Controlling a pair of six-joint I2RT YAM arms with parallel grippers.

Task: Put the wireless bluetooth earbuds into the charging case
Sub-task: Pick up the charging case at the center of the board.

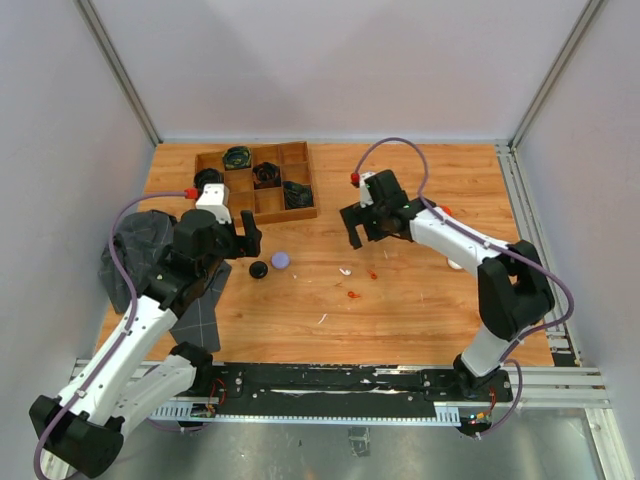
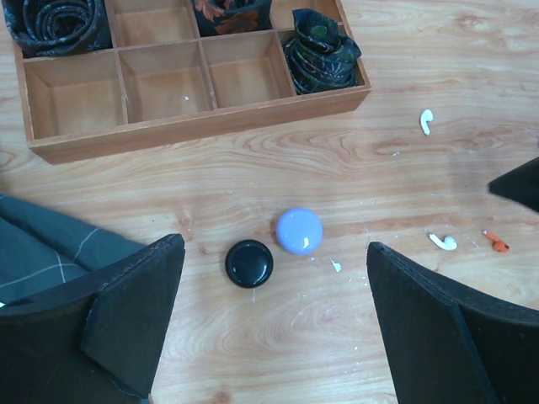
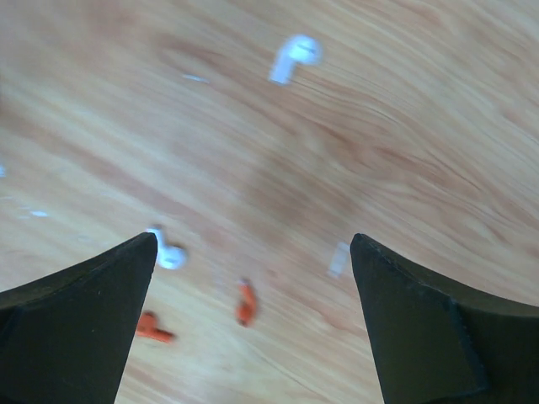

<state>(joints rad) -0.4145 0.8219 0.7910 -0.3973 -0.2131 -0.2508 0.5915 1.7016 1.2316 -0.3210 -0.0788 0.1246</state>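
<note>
Gaping right fingers (image 3: 76,328) above orange earbud (image 3: 245,305)

Tabletop (image 2: 404,168): wooden divided tray (image 2: 194,126) with rolled dark fabric (image 2: 318,46) in one corner compartment, black puck (image 2: 248,263) just beside lavender puck (image 2: 299,231), orange-red earbud (image 2: 497,243), left gripper (image 2: 274,328) spread wide.

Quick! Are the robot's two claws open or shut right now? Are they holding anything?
Left gripper: open, holding nothing.
Right gripper: open, holding nothing.
</note>
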